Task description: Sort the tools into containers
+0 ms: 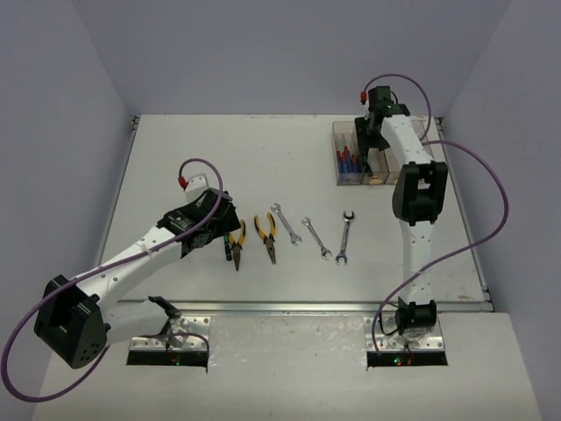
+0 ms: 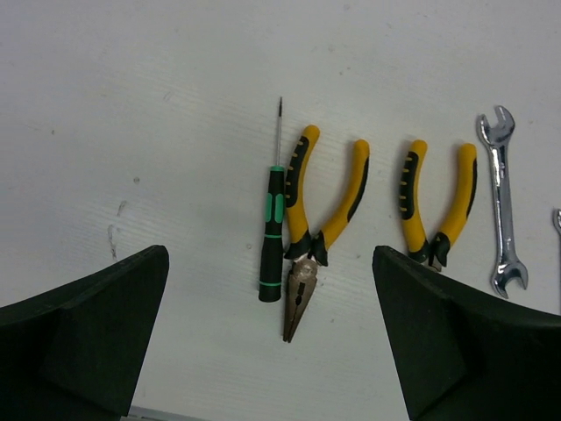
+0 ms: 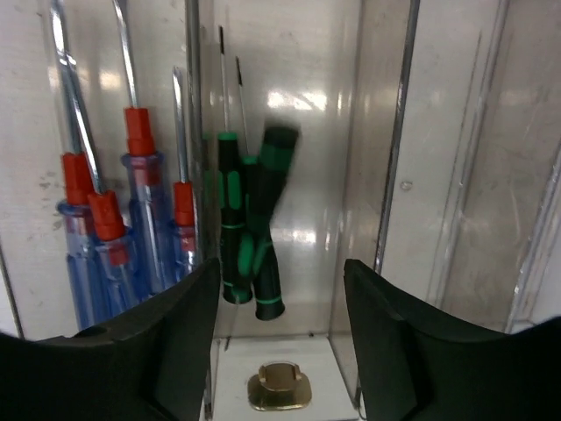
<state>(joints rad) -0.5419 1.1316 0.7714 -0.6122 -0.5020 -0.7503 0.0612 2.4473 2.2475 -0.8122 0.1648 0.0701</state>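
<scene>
White table (image 1: 219, 158): screwdriver (image 2: 273, 235), pliers (image 1: 266, 235), wrenches (image 1: 316, 237), bins (image 1: 349, 182).

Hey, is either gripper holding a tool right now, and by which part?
Nothing is held. The left gripper is open above the green-and-black screwdriver lying on the table; the right gripper is open over green-handled screwdrivers in a bin.

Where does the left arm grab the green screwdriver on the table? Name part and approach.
Likely the thick handle of the screwdriver, from straight above, pinched across its width: it lies flat, its shaft thin. Pliers lie close beside it.
</scene>
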